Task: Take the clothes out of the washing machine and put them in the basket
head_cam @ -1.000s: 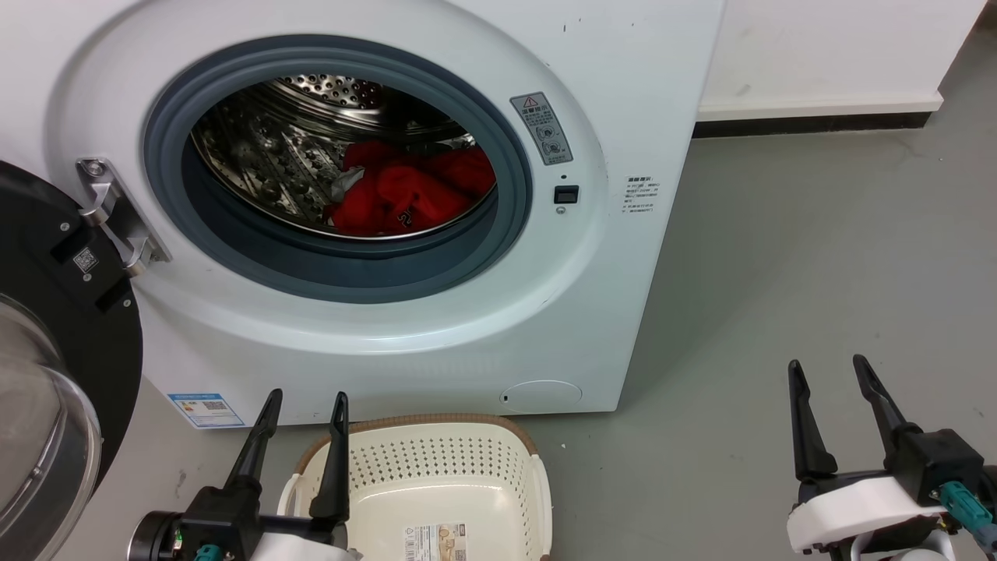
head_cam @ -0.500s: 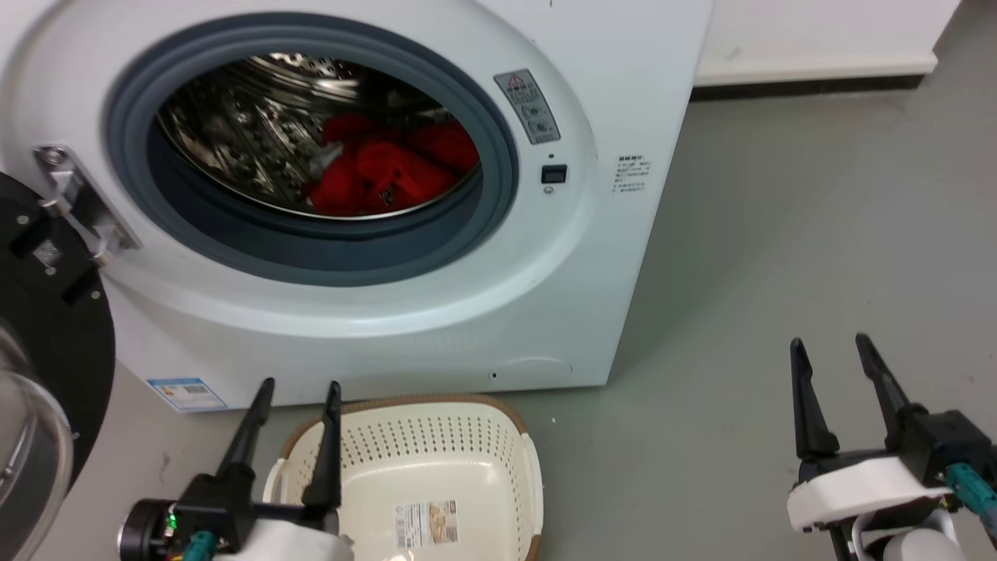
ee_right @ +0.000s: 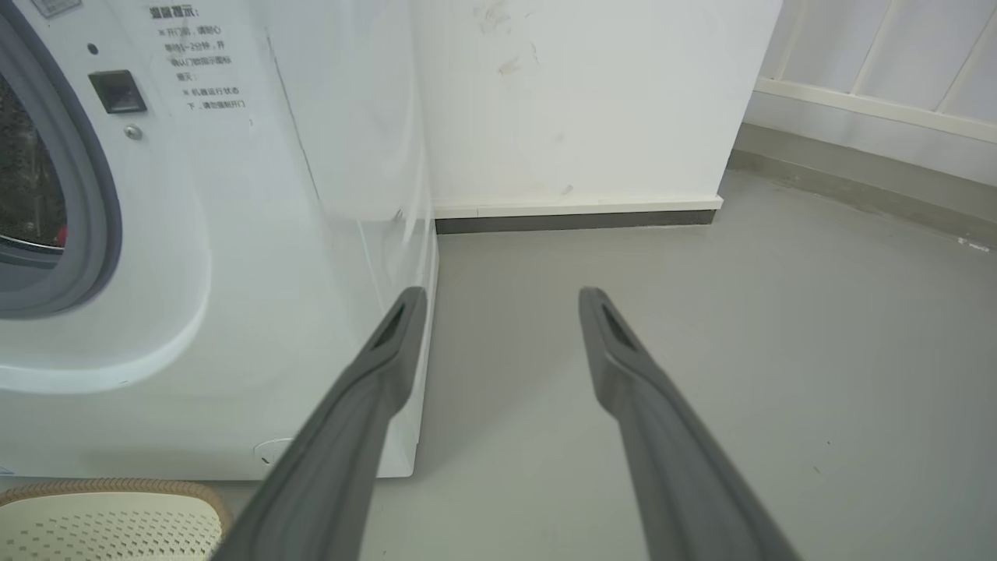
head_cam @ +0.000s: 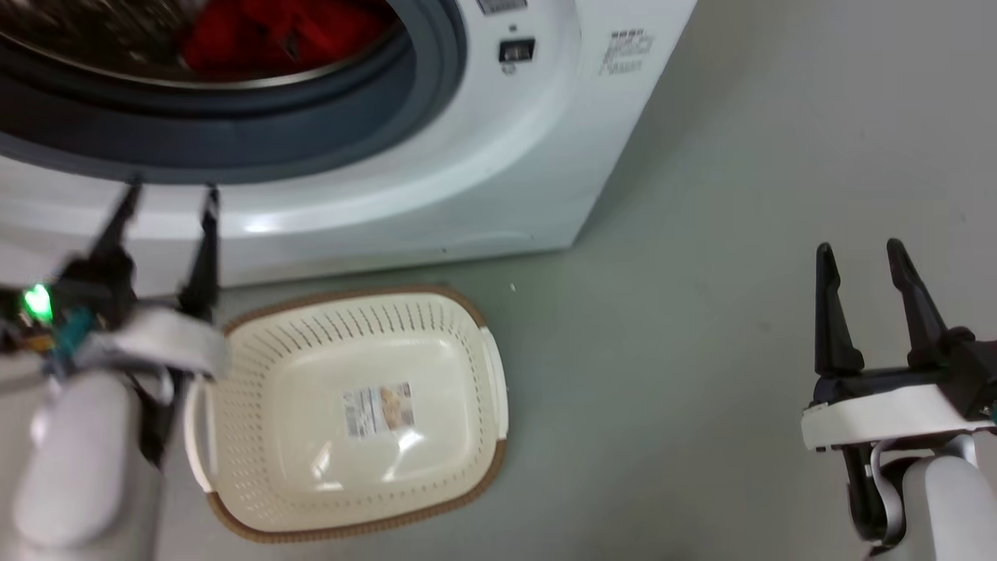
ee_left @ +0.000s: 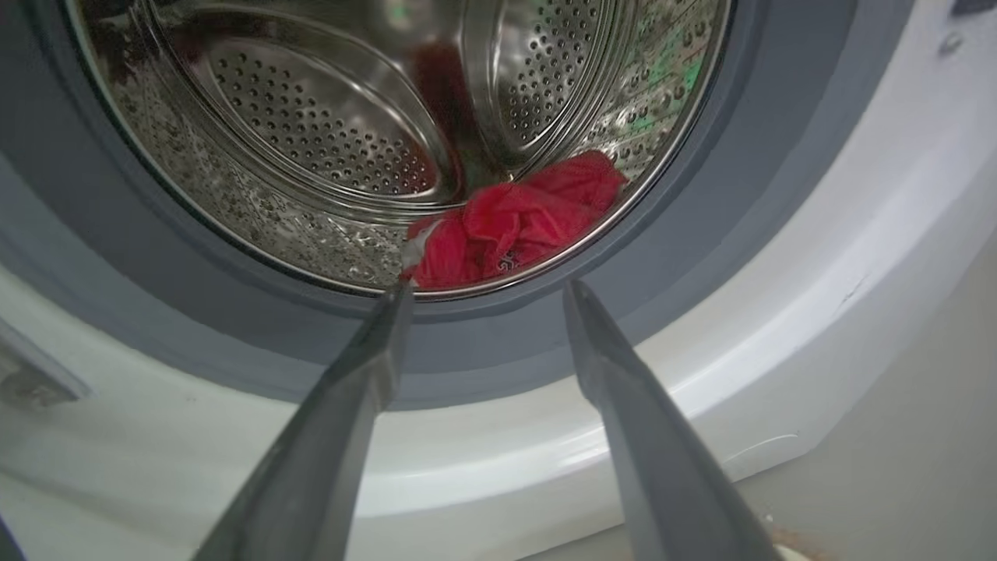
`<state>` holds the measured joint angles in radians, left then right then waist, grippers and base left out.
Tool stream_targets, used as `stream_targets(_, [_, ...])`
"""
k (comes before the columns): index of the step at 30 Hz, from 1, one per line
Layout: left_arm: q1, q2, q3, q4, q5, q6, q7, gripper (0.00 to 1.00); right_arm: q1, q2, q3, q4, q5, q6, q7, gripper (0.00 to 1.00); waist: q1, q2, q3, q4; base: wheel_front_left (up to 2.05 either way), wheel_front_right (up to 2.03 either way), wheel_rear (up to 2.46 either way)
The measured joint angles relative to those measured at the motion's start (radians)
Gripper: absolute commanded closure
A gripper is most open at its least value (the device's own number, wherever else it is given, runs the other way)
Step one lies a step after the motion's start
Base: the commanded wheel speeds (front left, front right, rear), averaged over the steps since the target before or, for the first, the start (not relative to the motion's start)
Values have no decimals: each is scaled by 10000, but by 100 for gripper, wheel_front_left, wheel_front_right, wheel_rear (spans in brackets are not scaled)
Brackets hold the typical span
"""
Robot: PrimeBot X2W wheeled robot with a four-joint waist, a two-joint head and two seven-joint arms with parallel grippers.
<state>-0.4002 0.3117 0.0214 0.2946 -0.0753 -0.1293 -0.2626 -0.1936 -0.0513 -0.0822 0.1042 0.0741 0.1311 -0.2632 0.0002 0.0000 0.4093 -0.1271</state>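
Tilting down, your head camera shifted the whole view, but your left pincer (head_cam: 171, 192) really has moved toward the porthole (head_cam: 311, 148), fingers spread wide and holding nothing. Looks like the reach-in is only starting: the clothes (ee_left: 514, 226) sit in a red heap at the front lip of the drum (ee_left: 327, 148) inside the washing machine (head_cam: 498, 156), and the basket (head_cam: 350, 294) on the floor (head_cam: 701, 351) below has none in it yet. Your right pincer (head_cam: 860, 249) hovers over the floor far right, equally wide open, empty.

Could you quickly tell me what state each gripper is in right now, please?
Left gripper: open, holding nothing.
Right gripper: open, holding nothing.
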Motion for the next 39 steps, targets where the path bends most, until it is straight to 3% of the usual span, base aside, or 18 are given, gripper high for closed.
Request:
stream_targets(7, [-3951,2295,-1256,1902,-1009,-13,2178,0,-477,0,259,-92,395,0,0,0,1,0,1650,-511,0,0,0])
stream_targets(13, [-6785,3423,-2441,2840,-2002,-15,4867,0,-632,0,514,-251,738,0,2,0,1,0,2782,-1044,0,0,0])
stream_targets(19, [-8635,4159,-3588,3285,-3101,-13,7473,0,-743,2,851,-433,1118,2,0,0,1,1,3569,-1582,0,0,0])
stream_targets(25, [-10030,5003,-4552,3476,-3862,-15,9123,0,-795,0,1256,-587,1354,0,0,0,0,0,4083,-2060,0,0,0])
stream_targets(32, [-11214,5616,-5242,3820,-4272,-13,10061,0,-808,2,1613,-727,1547,0,0,0,0,0,4523,-2501,0,0,0])
stream_targets(38, [-11689,5751,-5906,4025,-4481,-13,10224,0,-844,4,1693,-755,1666,2,2,0,0,0,4809,-2682,0,0,0])
stream_targets(39, [-11712,5751,-6004,4096,-4543,-15,10215,42,-863,2,1697,-755,1685,2,2,0,0,0,4834,-2694,0,0,0])
